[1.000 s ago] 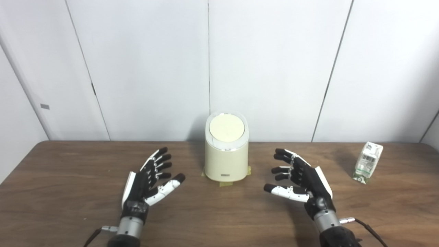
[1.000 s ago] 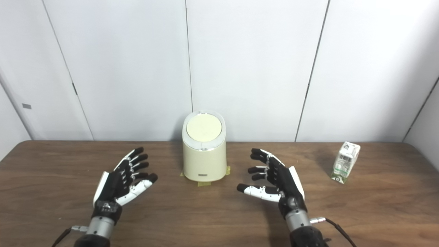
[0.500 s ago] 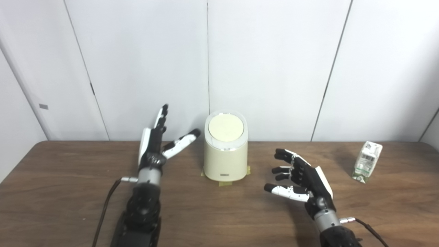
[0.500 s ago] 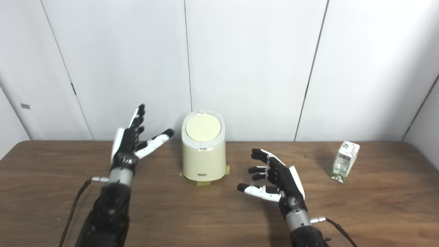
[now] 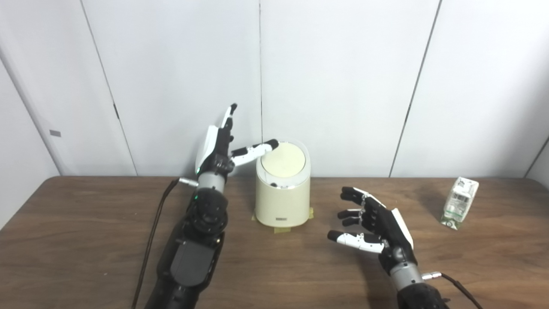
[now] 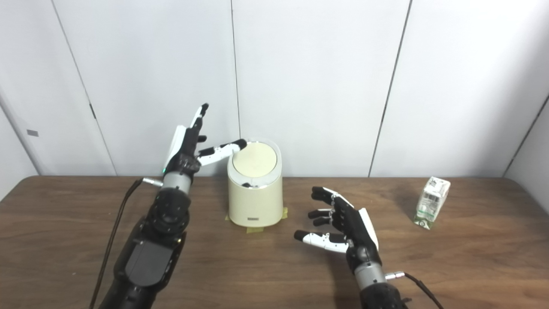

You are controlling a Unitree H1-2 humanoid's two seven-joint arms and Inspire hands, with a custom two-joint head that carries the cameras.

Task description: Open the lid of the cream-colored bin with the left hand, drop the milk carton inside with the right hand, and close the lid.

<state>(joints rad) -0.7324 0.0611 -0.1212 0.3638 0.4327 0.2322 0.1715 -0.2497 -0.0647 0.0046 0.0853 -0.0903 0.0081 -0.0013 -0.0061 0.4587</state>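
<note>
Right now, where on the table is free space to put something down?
Bare wood lies between the right hand and the milk carton, and left of the left arm. It is crowded at the cream-colored bin, where the left hand reaches the lid.

Brown wooden table [image 5: 85, 240] fills the near scene. White panelled wall [image 5: 343, 86] behind it. Small grey tag [image 5: 55, 133] far left on wall.
</note>
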